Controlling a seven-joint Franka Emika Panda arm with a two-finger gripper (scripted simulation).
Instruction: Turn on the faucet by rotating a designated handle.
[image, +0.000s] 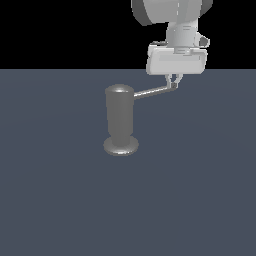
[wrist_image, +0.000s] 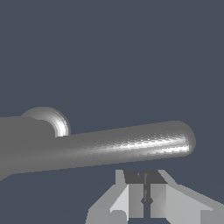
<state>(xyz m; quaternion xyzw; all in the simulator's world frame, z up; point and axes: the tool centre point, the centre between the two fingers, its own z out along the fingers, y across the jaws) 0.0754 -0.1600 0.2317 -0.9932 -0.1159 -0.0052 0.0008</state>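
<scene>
The faucet is a grey upright cylinder with a rounded top on a wider round disc foot. Its handle, a thin grey rod, sticks out from the upper part toward the exterior view's right. In the wrist view the handle runs across the picture with its rounded tip close to the fingers. My gripper hangs from above at the rod's outer end. Its fingers stand almost together beside the rod, with nothing between them. The gripper is shut and lies right against the handle's side near the tip.
The faucet stands alone on a flat dark blue-grey floor. The white arm body rises above the handle's tip.
</scene>
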